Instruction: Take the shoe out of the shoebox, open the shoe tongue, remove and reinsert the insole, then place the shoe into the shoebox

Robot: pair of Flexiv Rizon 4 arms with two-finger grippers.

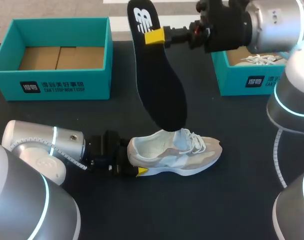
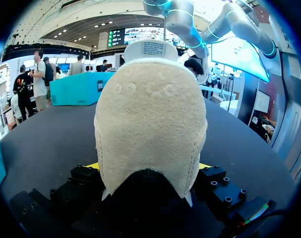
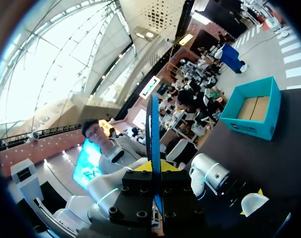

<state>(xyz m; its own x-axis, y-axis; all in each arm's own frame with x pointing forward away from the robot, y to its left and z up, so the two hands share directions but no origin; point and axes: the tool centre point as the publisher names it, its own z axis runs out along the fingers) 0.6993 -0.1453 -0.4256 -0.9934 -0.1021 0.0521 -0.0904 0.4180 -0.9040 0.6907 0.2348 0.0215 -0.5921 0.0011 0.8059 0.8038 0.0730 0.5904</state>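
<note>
**Item 1.** Open teal cardboard shoebox (image 1: 66, 82), far left of the dark table (image 1: 202, 210). Brown card floor, white print on the near wall (not read off here).

**Item 2.** Left gripper (image 1: 133, 164), on the silver arm that comes in low from the near left corner. It sits at the heel of item 3. The fingers are pressed against the heel from both sides, clamping it. In the left wrist view the heel fills the space between them, with a yellow sliver at each flank.

**Item 3.** Cream and beige sneaker with white laces (image 1: 177, 152). It stands on its sole on the table near the middle, heel to the left and toe to the right. It is outside both boxes and nearer the robot than either.

**Item 4.** Black foam insole (image 1: 159, 85), held in the air above the sneaker and close to upright. The heel end is up and carries a white logo. The toe end hangs well above the sneaker.

**Item 5.** Right gripper (image 1: 154, 36), on the arm entering from the far right. It pinches the insole near the heel end, with one yellow tip flat on the face. The right wrist view shows the insole edge-on between the fingers.

**Item 6.** Second teal cardboard shoebox (image 1: 244, 80), far right, partly behind the right arm. White laces show inside.
</note>
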